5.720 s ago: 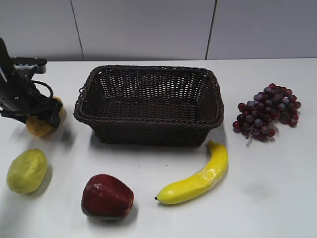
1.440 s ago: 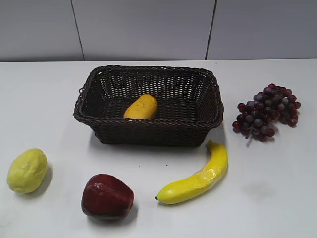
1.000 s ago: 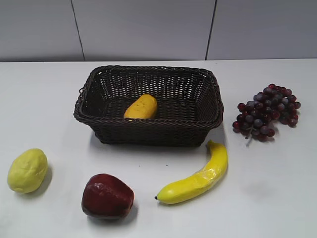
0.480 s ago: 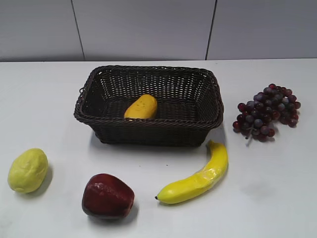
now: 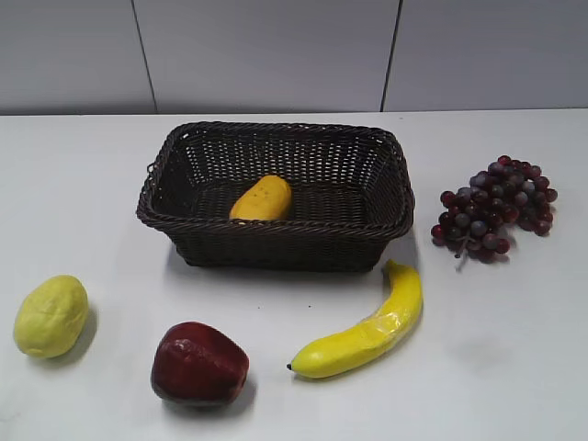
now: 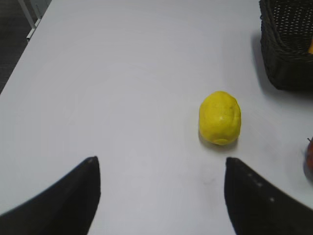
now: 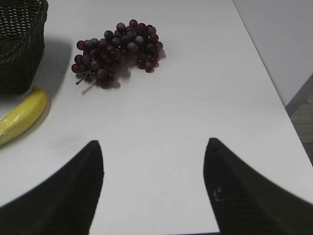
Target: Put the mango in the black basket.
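Change: we had the left arm over the mango [image 5: 261,198] by the surface's left edge 5.7 s ago, with the basket [image 5: 276,246] empty; now the mango lies inside it and no arm shows in the exterior view. Over the last 1.4 s we see nothing shifted.
Mango: rests on the basket floor, left of its middle, close to the near wall, long axis slanting up to the right.
Basket: sits at the middle of the surface [image 5: 514,349], toward the far edge.
Left gripper [image 6: 161,196]: our fingers [image 6: 68,196] are spread wide with nothing between them, hanging above bare surface; the lemon [image 6: 220,118] lies ahead of them, apart.
Right gripper [image 7: 154,188]: fingers [image 7: 244,191] likewise spread wide and hold nothing, above bare surface near the right edge.
Left side: lemon lies near the near-left corner; apple [image 5: 198,364] is just to its right, apart from it, by the near edge.
Right side: banana [image 5: 366,327] curves from below the basket's near-right corner toward the near edge, its top end close to the basket; grapes [image 5: 496,208] lie right of the basket, toward the right edge.
Open room: we see bare surface along the far-left corner, left of the basket, and across the near-right corner.
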